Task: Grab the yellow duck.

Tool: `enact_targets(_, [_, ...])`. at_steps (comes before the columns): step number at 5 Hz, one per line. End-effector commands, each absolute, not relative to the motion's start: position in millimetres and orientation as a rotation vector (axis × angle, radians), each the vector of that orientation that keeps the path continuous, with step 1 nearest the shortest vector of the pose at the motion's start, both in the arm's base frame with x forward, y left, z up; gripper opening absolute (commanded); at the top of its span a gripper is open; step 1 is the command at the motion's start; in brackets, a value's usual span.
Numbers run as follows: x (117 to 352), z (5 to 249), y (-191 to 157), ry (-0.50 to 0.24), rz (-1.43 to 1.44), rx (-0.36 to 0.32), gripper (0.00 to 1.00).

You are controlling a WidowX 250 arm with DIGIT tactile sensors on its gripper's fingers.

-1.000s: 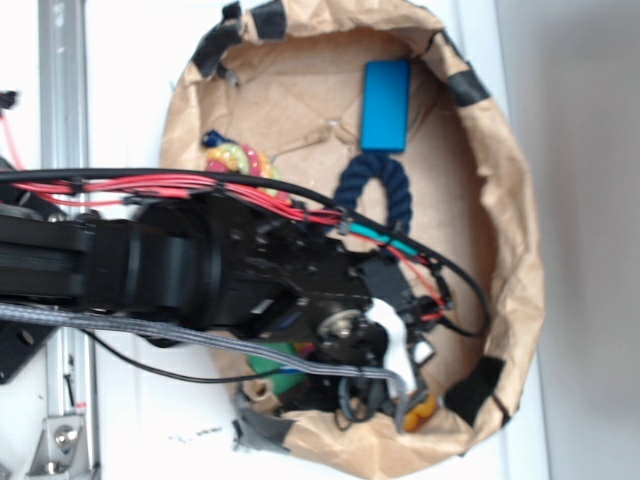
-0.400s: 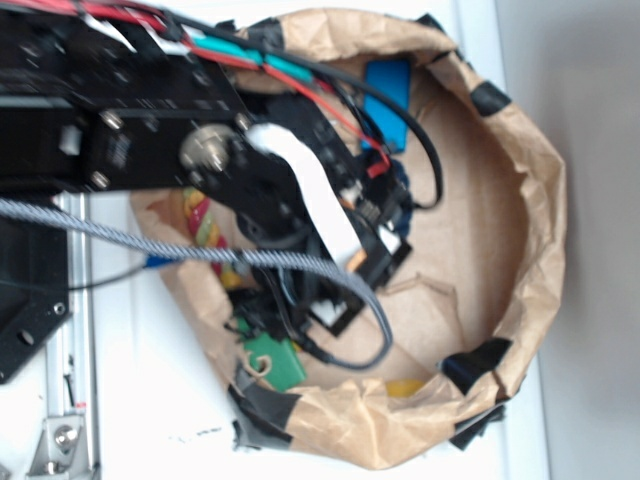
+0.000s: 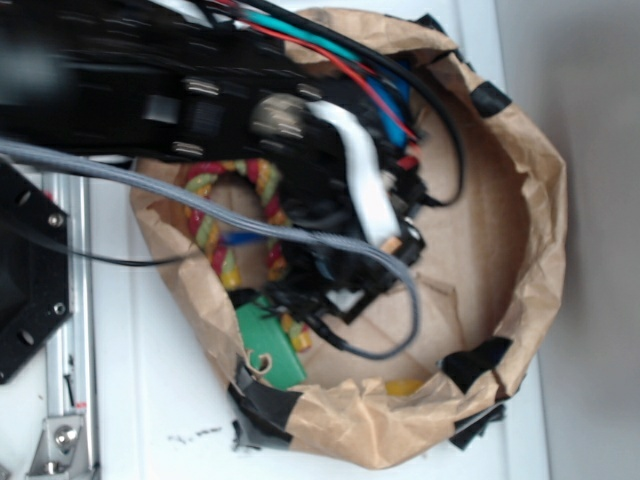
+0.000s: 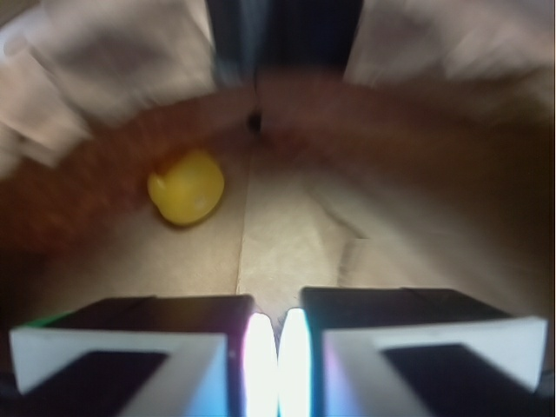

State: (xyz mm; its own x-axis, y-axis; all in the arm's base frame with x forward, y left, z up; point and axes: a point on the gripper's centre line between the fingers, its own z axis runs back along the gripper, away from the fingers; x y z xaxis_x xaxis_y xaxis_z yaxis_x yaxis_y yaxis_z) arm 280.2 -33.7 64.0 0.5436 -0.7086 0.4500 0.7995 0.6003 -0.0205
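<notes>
Arm swung further over crumpled brown paper bowl (image 3: 530, 240) since 0.4 s ago; red-yellow-green twisted rope (image 3: 215, 205) now uncovered. Pincer (image 4: 276, 347) nrly closed, empty. Small yellow duck (image 4: 186, 187) ahead-left, by bowl wall. Approach step; next: open, shift left, descend.

Exterior view: bright, even light; white table (image 3: 150, 400) near overexposed. Arm (image 3: 150, 90) soft, motion-smeared upper left. Wrist view: heavy blur throughout, paper walls streaked; yellow duck (image 4: 186, 187) soft-edged; glare strip between end effector (image 4: 277, 365) pads; dim brown shadow along bag (image 4: 287, 252) rim.
</notes>
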Motion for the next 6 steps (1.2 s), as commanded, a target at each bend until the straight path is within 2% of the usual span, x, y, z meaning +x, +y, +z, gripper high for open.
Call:
enact_targets(1, [283,50,-96,-0.463,-1.156,-0.284,1.0])
enact_targets(2, [285,54,-115,-0.479,-1.223,-0.345,1.0])
enact_targets(3, [283,63,-120,-0.533,-1.238,-0.395,1.0])
enact_targets(4, [280,56,-122,-0.609,-1.223,-0.419,1.0])
enact_targets(5, [279,49,-120,-0.604,-1.185,-0.4,0.0])
enact_targets(6, [279,51,-111,-0.594,-1.121,-0.342,0.0])
